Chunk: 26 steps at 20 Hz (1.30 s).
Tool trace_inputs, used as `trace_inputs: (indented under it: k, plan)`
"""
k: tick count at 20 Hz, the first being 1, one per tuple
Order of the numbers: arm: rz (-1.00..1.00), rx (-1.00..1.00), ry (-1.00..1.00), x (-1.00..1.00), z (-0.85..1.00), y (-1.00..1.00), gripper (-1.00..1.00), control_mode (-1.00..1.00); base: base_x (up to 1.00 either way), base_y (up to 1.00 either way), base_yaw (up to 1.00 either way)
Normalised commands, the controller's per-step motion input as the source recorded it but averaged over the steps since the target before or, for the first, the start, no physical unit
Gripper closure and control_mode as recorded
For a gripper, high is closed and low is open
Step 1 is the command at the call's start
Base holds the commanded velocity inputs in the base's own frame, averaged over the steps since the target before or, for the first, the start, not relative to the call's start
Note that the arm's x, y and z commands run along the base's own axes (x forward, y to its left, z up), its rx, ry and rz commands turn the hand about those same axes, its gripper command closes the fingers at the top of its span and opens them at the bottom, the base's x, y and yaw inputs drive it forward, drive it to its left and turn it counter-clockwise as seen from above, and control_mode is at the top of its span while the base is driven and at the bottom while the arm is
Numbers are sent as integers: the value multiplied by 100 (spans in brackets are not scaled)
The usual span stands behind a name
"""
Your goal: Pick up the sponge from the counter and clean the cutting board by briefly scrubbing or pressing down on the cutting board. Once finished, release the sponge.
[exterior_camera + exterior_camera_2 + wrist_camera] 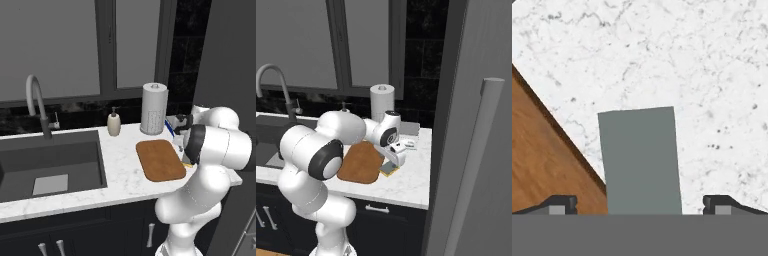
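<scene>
The gripper (640, 204) hangs over the sponge (640, 160), its fingers spread wide — one tip on each side, neither touching the grey-green top. The sponge lies flat on the counter (702, 75), just beside the cutting board (542, 165), whose brown edge runs along its left in the hand view. From the right base view, the sponge (389, 168) sits at the board's right edge — below the hand.

We see flat, even rendered light; the pale bench (120, 165) bright, the backsplash (75, 117) dim, edges slightly soft.
</scene>
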Motion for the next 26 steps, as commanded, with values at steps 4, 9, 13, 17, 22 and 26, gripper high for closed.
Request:
trace_inputs:
  k: [4, 9, 13, 17, 22, 26]
  plan:
    - [-4, 0, 0, 0, -28, -3, -100, -100, 0, 0, 0]
    - [0, 0, 0, 10, -24, 0, -100, -100, 0, 0, 0]
    - [0, 0, 0, 14, -22, 0, -100, -100, 0, 0, 0]
    - [0, 0, 0, 10, -29, 0, -100, -100, 0, 0, 0]
    - [0, 0, 0, 0, -37, 0, -100, -100, 0, 0, 0]
    - [0, 0, 0, 0, -12, 0, 100, -100, 0, 0, 0]
